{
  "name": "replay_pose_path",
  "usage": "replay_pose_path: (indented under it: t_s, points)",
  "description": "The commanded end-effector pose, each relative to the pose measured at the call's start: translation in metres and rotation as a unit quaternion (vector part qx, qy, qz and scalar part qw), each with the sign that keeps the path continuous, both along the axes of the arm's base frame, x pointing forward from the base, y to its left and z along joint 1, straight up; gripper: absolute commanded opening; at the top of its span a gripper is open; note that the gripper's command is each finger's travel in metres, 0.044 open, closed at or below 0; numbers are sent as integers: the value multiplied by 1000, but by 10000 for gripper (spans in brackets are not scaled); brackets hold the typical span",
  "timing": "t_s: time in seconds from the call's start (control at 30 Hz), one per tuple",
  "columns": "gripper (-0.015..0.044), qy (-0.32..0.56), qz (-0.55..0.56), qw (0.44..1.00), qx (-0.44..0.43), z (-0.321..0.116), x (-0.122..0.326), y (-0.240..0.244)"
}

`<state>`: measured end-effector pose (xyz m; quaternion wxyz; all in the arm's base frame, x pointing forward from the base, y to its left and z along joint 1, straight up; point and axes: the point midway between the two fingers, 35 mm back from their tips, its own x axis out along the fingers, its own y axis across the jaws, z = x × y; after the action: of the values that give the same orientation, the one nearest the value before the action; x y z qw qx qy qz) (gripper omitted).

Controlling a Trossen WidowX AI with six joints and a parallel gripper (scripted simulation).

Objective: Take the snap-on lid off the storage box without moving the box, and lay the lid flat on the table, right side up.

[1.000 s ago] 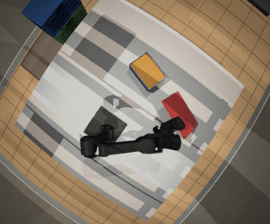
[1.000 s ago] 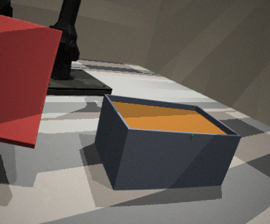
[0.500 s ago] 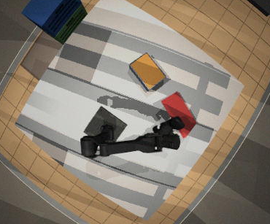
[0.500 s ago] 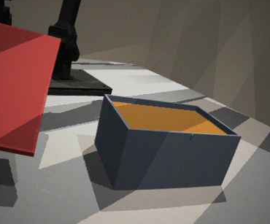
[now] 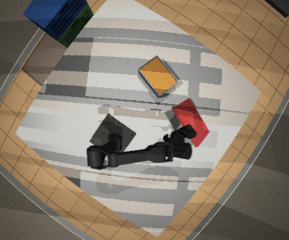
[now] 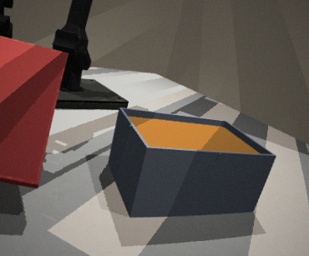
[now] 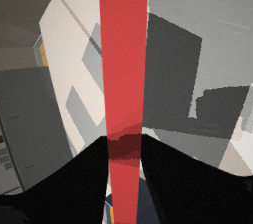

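Lid (image 5: 191,120) (image 6: 17,107) (image 7: 123,75) off its box, the pale table (image 5: 234,93) (image 6: 276,233) (image 7: 86,75) spreads across the top view, the black arm (image 5: 137,155) (image 6: 79,20) reaching over its lower half. Right of centre, the gripper (image 5: 191,131) (image 7: 124,142) pinches that red lid, tilted and aloft, while the smaller open storage box (image 5: 149,84) (image 6: 200,183) (image 7: 145,200) stands above centre, orange inside.

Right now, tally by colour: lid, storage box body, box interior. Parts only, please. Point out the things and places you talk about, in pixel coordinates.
Red: 1, the lid (image 5: 191,121) (image 6: 17,107) (image 7: 124,65), in the gripper (image 5: 190,131) (image 7: 124,142)
Dark blue-grey: 1, the box body (image 5: 151,86) (image 6: 205,183)
Orange: 1, the box interior (image 5: 157,75) (image 6: 188,137)
Total: 3
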<state>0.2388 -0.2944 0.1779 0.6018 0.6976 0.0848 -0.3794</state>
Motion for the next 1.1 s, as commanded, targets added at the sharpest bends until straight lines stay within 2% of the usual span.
replay_pose_path:
  t_s: [0.0, 1.07]
  points:
    - [0, -3, 1, 1000, -4, 0, 1, -1]
    - [0, -3, 1, 1000, -4, -26, 1, -2]
